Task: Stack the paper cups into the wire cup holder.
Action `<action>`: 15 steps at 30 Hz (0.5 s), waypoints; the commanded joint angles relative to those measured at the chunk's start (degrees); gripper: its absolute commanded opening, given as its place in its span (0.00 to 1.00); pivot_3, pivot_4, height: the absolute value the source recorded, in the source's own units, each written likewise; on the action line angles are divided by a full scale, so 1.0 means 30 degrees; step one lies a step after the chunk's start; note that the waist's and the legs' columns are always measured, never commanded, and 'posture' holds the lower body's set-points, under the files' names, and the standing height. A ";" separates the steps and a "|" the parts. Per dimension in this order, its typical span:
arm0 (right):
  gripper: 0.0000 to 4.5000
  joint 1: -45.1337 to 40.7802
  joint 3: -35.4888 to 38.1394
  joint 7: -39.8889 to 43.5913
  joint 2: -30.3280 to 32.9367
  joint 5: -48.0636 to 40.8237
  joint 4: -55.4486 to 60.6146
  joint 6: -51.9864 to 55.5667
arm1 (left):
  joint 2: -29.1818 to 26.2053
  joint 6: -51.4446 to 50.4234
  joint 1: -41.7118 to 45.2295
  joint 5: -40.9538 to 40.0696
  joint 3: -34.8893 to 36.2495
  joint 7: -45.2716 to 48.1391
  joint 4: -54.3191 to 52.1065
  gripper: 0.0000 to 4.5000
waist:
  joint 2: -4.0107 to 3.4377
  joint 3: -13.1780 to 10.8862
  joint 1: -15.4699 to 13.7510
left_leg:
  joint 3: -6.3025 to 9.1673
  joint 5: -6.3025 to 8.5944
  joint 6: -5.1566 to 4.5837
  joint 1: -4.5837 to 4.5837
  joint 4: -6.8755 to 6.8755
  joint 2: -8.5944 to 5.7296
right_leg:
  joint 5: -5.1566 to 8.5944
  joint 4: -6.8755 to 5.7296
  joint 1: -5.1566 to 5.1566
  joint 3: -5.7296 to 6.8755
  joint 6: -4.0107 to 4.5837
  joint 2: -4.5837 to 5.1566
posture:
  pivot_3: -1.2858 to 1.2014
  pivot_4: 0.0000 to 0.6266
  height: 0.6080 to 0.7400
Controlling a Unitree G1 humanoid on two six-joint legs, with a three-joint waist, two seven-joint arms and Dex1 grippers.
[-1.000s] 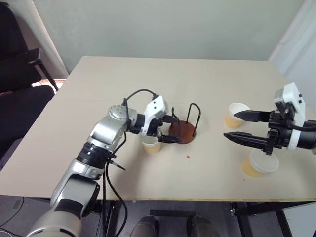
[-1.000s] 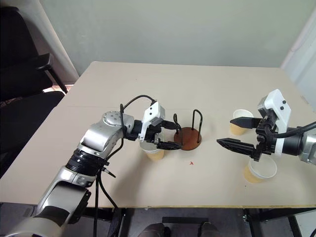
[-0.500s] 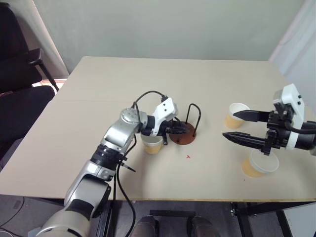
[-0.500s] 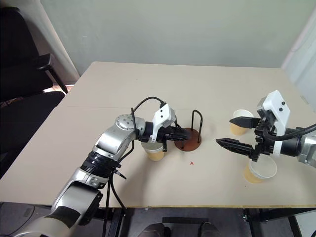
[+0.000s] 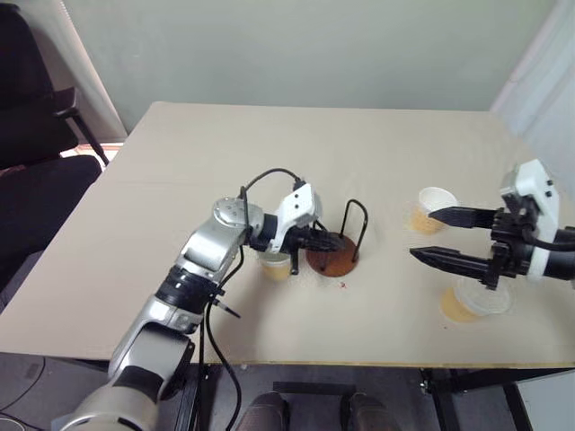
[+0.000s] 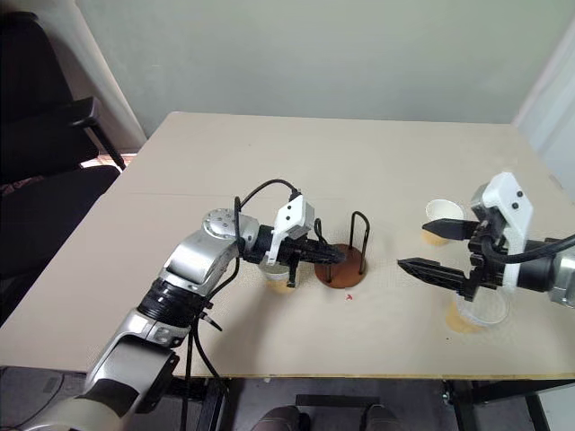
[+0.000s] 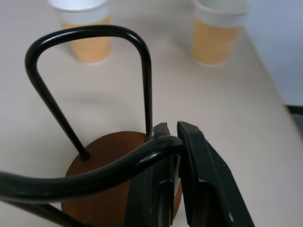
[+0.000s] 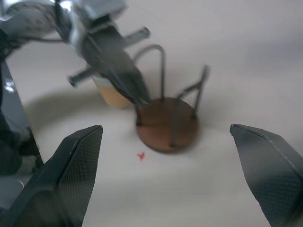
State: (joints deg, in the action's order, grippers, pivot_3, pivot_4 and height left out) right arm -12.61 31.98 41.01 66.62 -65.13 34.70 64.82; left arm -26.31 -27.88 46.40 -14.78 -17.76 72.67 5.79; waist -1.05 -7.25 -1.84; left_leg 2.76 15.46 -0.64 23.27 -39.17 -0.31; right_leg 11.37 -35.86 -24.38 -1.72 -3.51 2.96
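Observation:
The wire cup holder (image 5: 334,260), a reddish-brown disc with black wire loops, stands mid-table. My left gripper (image 7: 174,126) is shut on its near loop, just above the disc (image 7: 104,165). One paper cup (image 5: 276,265) stands right beside the holder, under my left wrist. A second paper cup (image 5: 429,208) stands upright at the right. The third cup (image 5: 472,303) sits nearer the front edge, partly under my right hand. My right gripper (image 5: 420,233) hovers open between those two cups, pointing toward the holder (image 8: 165,127), with nothing between its fingers.
A black chair (image 5: 36,135) stands off the table's left side. A tiny red mark (image 5: 342,285) lies on the beige table (image 5: 269,153) just in front of the holder. The table's front edge runs close below both arms.
My left gripper went from open to shut on the holder's near wire loop, and the holder has slid a little toward the front edge. The right gripper stayed open and hardly moved.

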 commanded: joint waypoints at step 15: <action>1.00 0.0830 0.3107 -0.2035 0.0850 -0.3439 0.1335 0.0574 | 0.1731 0.0487 -0.0736 0.0438 -0.2287 -0.0048 -0.0635 0.01 | -0.0001 0.0001 -0.0004 | -0.0018 0.0017 -0.0023 -0.0029 -0.0014 -0.0021 | 0.0013 -0.0014 0.0028 -0.0011 -0.0039 0.0026 | 0.52 0.24 1.00</action>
State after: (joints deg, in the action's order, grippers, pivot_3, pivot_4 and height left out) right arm -9.89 38.56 35.65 68.19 -74.25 38.07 67.10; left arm -21.22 -26.43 45.33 -14.23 -23.59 72.87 4.11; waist -1.05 -7.24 -1.85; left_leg 2.69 15.51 -0.71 23.17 -39.21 -0.37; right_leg 11.41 -35.90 -24.28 -1.77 -3.64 3.04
